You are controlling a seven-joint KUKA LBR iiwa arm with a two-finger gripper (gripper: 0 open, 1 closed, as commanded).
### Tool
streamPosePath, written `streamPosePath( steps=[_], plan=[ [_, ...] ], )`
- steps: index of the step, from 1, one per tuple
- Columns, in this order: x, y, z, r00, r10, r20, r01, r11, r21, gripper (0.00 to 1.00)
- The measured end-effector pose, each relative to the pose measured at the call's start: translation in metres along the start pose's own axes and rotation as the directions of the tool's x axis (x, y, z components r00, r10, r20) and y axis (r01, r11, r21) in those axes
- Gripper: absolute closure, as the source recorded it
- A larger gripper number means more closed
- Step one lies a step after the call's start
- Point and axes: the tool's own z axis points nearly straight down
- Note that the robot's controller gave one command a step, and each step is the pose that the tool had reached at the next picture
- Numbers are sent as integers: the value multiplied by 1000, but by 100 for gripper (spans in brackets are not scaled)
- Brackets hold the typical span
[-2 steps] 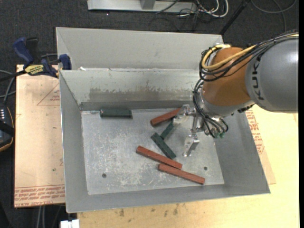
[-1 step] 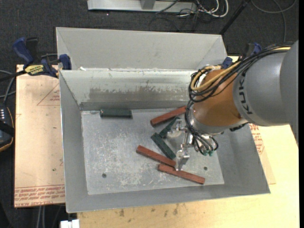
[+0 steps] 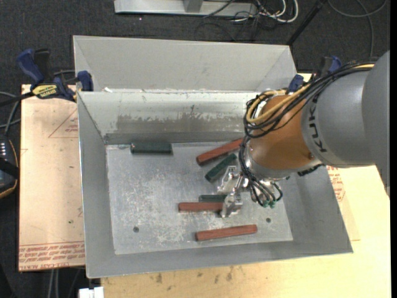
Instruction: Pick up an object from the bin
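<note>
1. My gripper [image 3: 231, 198] hangs at the centre of the bin [image 3: 142, 197], over the right end of the middle red bar [image 3: 198, 207]. I cannot tell whether it is spread or pinched.
2. Red bars, three: also an upper red bar [image 3: 220, 152] and a lower red bar [image 3: 226, 232].
3. Green bars, three: a short green bar [image 3: 209, 198], a tilted green bar [image 3: 218, 168] and a far green bar [image 3: 151, 148].

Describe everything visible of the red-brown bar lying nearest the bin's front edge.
The red-brown bar is a long, slim, straight-sided stick, matte, possibly wood or plastic. It lies flat on the bin floor, almost parallel to the front wall, its right end slightly farther back. It rests alone, touching no other piece; the pincer is farther back, apart from it.
</note>
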Motion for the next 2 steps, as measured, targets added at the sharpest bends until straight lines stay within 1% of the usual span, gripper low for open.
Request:
streamPosePath(
  steps=[1,2],
  plan=[
    [0,0,0,1000,0,0,0,1000,0,100],
    [3,-26,-137,993,-114,-13,114,994,0,100]
  ],
)
